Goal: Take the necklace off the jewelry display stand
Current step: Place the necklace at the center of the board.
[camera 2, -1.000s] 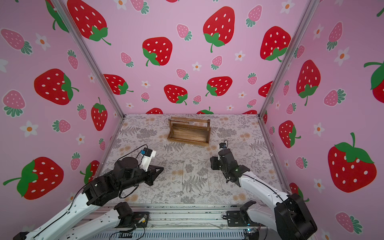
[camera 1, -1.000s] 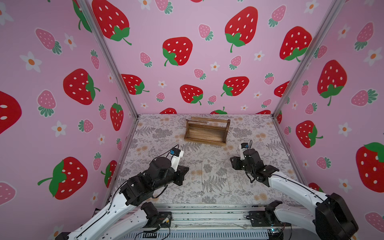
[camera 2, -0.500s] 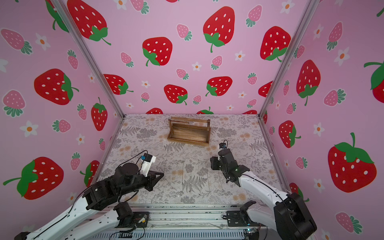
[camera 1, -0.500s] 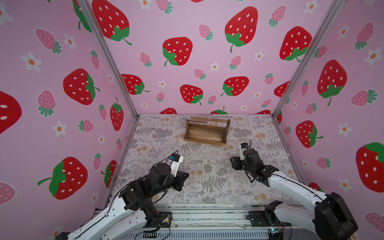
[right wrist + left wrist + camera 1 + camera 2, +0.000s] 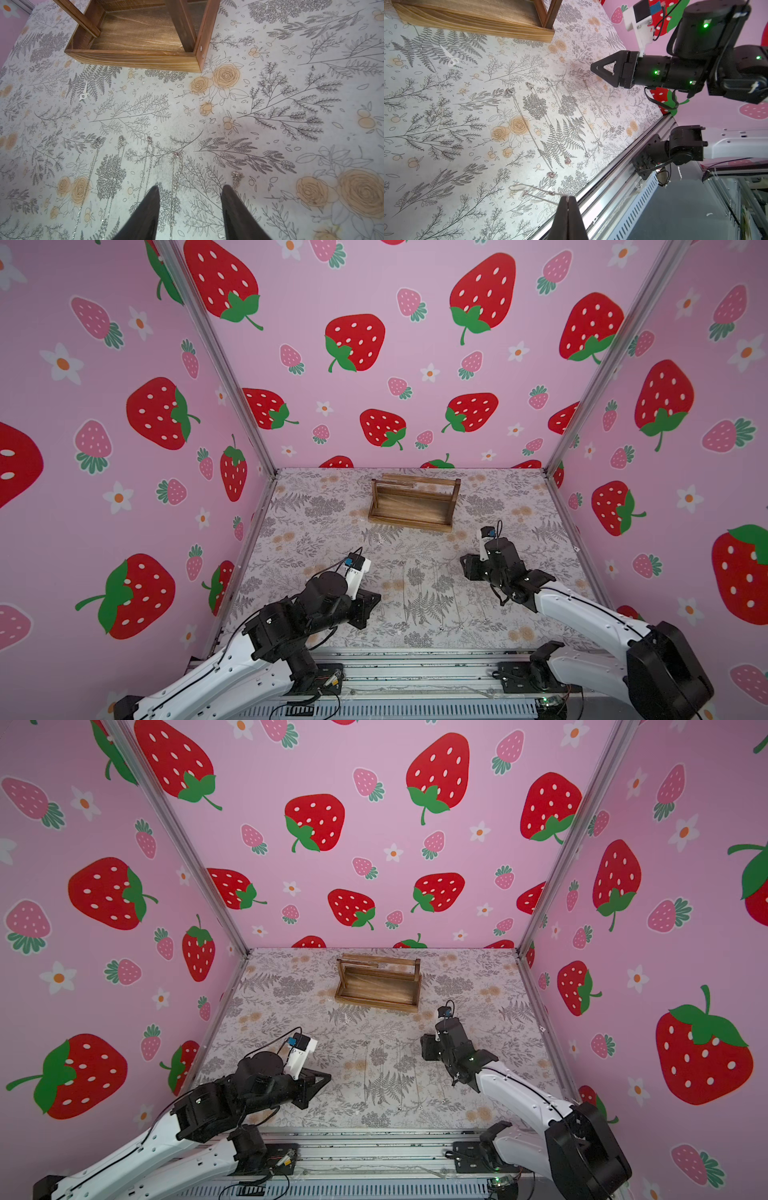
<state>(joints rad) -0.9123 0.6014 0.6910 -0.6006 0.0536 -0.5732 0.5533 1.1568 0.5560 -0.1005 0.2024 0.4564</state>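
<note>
Left gripper [image 5: 568, 198] pinched shut on thin silver necklace [image 5: 535, 190], chain end draped slack onto floral mat [image 5: 446, 145], likely being laid beside other chains [image 5: 176, 166]. Jewelry display stand [image 5: 409, 510] well apart, frame centre in both top views. Right gripper [image 5: 190, 188] parted, empty, hovering clear.

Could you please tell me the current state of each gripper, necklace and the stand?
left gripper: shut on the necklace.
necklace: pinched in the left gripper, off the stand.
right gripper: open, empty.
other necklaces: lying stretched out side by side.
jewelry display stand: upright, no necklace seen on it.
</note>
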